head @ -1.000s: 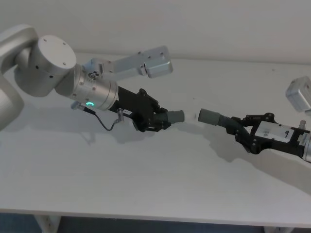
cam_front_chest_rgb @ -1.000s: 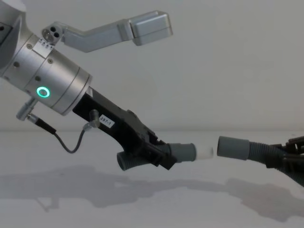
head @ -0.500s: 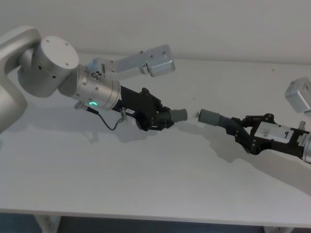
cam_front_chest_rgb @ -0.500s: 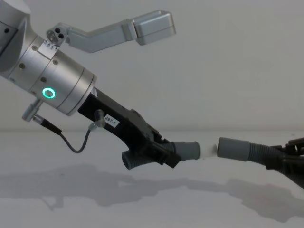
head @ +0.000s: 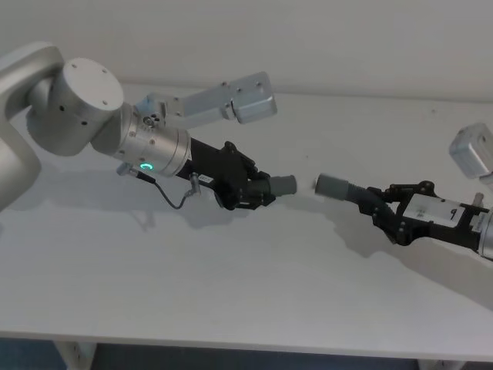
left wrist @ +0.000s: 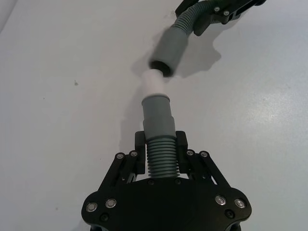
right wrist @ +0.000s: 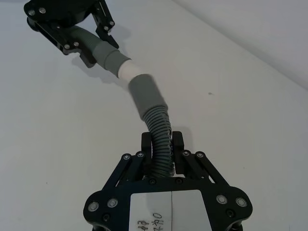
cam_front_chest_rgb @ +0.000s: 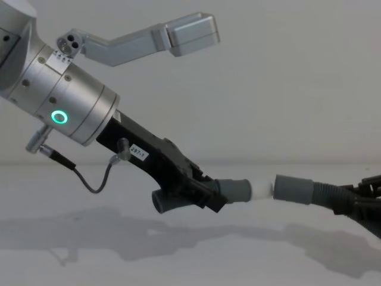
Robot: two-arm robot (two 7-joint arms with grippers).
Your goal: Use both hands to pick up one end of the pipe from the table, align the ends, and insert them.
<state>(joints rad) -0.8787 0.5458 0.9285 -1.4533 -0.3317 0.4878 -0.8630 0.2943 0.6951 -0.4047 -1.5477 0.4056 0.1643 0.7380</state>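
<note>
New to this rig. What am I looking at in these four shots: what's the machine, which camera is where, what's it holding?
It is a two-armed robot; each arm ends in a black two-fingered gripper. The head view looks down from above, the chest view looks across the table from lower down, and the two wrist views look along each arm's own gripper. The left gripper, on the silver arm with the green ring light, is shut on the short pipe piece. The right gripper is shut on the ribbed neck of the longer piece. Both pieces are held above the table, end to end. The short piece's pale tip sits right at the mouth of the other's grey collar; whether it has entered is hard to tell.
</note>
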